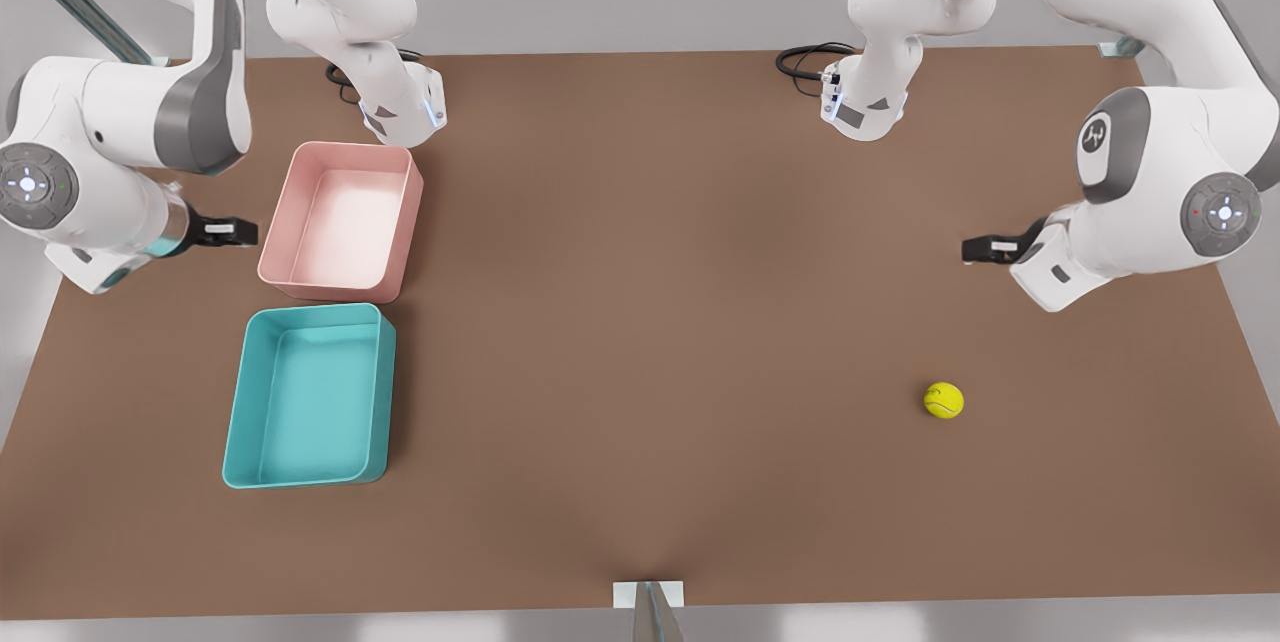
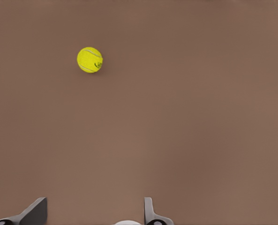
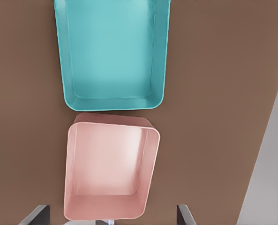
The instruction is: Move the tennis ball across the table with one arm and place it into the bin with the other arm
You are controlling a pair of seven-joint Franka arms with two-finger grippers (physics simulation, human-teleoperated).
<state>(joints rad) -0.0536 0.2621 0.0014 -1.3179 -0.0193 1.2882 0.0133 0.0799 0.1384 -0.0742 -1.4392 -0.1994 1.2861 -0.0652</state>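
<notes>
the left gripper [image 1: 968,250] hangs above the table [image 1: 640,342] on the front view's right, fingers [image 2: 150,213] spread wide and gripping nothing. it looks parked there because the ball sits on its side, so this arm is the natural one to make the first grab. out from it, the tennis ball [image 1: 943,400] rests on bare table, near but clearly apart from the claw, toward the near edge; in the left wrist view the ball [image 2: 89,59] lies ahead of the open fingers and off to one side, not between them. so a reach and a descent are needed yet, i'd say.

across the table, well apart, the right gripper [image 1: 240,232] waits above the bins, its fingers [image 3: 35,214] also released and empty. just beside it sits the pink bin [image 1: 340,222], with the teal bin [image 1: 310,397] next along, nearly touching it. both bins are empty.
</notes>
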